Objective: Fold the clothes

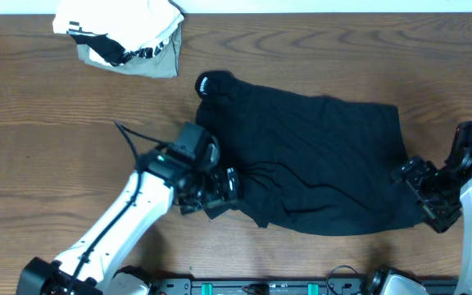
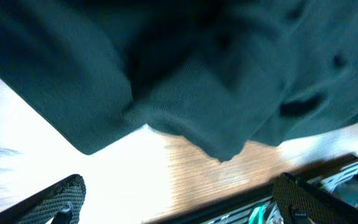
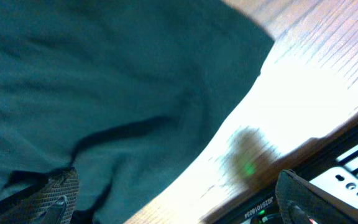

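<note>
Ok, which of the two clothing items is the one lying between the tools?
The black garment, spread out between the left tool and right tool. The white-and-grey bundle sits bunched at the far left edge, away from both.

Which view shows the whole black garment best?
Overhead: the black garment shows whole, outline and white logo included. The left wrist view catches only a blurred edge, the right wrist view only a blurred corner.

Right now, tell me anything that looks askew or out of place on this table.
The black soft fabric garment lies spread but uneven: its near left corner is bunched in wrinkles beside the left gripper, and its far left end is balled up. A crumpled white-and-grey bundle with striped trim sits apart at far left.
</note>
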### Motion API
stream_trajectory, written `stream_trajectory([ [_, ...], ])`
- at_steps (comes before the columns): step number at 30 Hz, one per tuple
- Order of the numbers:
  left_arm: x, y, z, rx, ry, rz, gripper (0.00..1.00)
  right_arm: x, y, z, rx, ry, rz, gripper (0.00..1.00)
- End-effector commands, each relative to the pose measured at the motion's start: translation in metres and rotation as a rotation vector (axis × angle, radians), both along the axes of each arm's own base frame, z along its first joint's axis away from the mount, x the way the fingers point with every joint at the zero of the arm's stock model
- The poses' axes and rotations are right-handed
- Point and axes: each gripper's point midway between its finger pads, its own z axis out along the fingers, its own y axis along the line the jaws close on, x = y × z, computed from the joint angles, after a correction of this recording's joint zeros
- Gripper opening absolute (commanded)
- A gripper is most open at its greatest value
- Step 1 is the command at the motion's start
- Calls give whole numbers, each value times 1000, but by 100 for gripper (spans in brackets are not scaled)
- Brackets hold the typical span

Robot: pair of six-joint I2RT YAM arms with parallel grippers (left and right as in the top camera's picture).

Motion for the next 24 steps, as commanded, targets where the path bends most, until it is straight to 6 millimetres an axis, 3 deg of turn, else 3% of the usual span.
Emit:
stream_trajectory([
  [1,-13,-7,-9,-8,43,3,98,-8,10,-12,55,21,1,99],
  [5,-6,-11,-11,-16,-6,-9,98,-14,14,-26,69,40,2,99],
  [10,13,0,-18,71,-100,6,98,-24,18,-38,84,68,43,99],
  [20,26,-7,-54,94,-83,-47,99,-28,25,-43,119,74,70,99],
  [24,28,-12,-59,73,-75,-51,94,-28,25,-43,118,72,88,99],
])
